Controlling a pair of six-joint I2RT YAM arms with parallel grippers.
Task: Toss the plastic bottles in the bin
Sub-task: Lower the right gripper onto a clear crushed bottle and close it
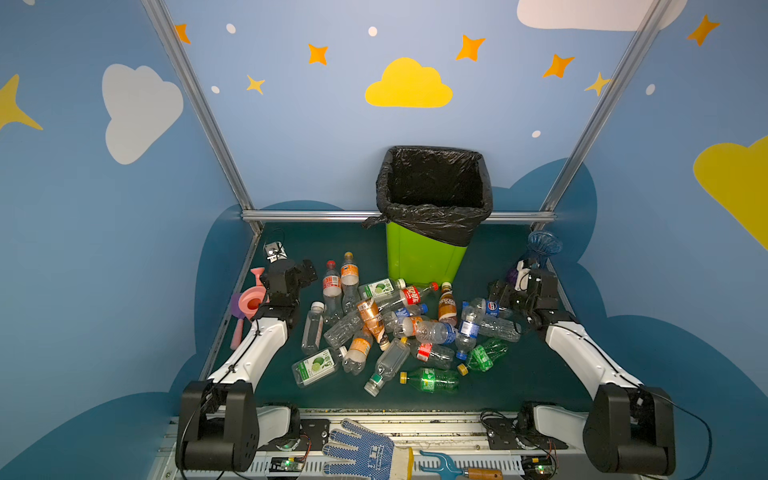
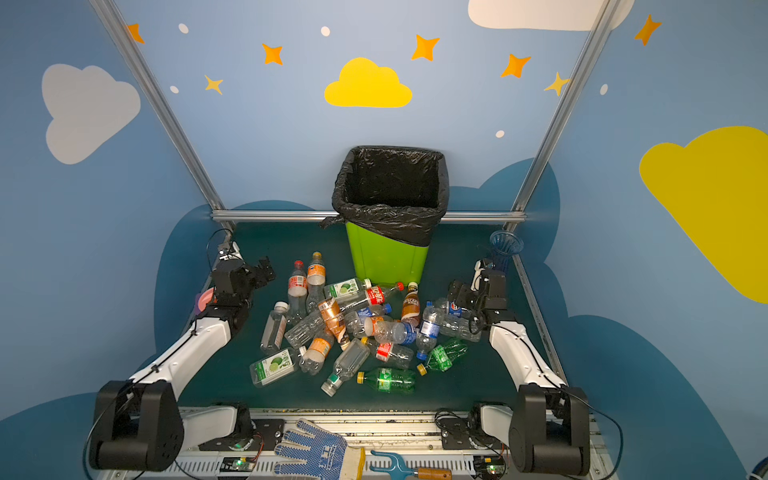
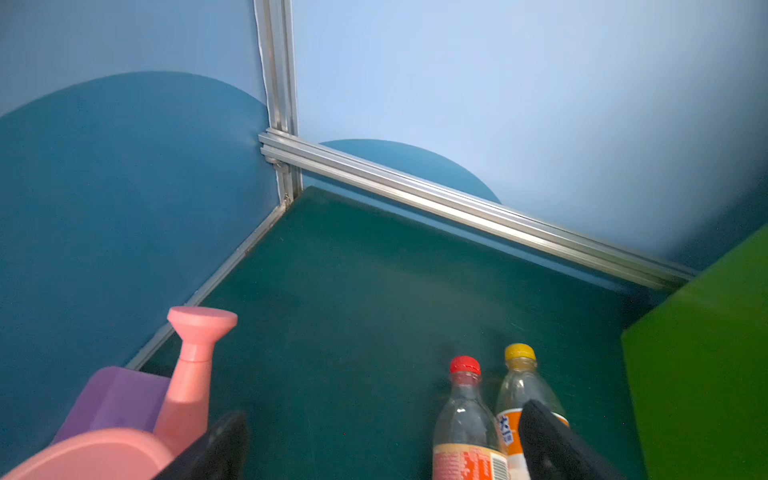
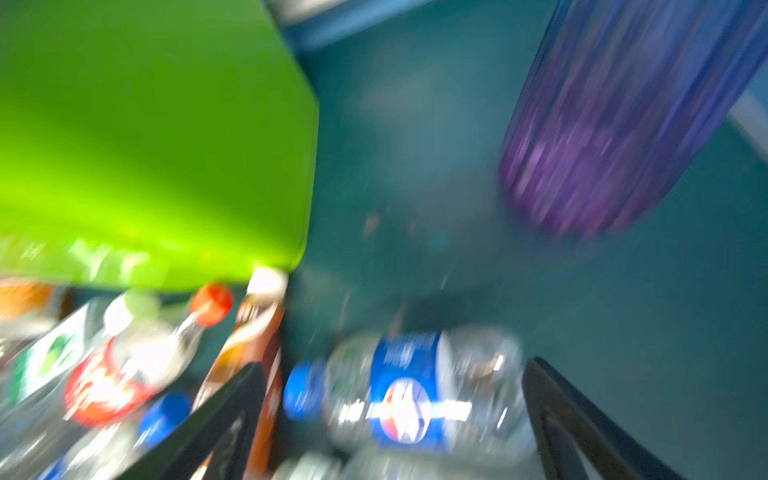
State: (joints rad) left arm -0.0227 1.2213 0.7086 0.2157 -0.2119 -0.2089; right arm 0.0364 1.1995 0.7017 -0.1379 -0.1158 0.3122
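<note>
Your bottles lie in a heap mid-table, just in front of the bin, only your blurry right wrist view shows the right gripper wide open over a blue-label bottle, left gripper wide open too, empty, beside the pink can

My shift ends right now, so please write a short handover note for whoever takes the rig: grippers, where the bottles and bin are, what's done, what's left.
Left gripper: open, empty, beside the red-capped bottle.
Right gripper: open, empty, aimed at the blue-label bottle; not gripped.
All bottles lie piled on the table in front of the bin.
Done: nothing; no bottle seen in the bin.
Left: every bottle. Leave the watering can and vase.
</note>
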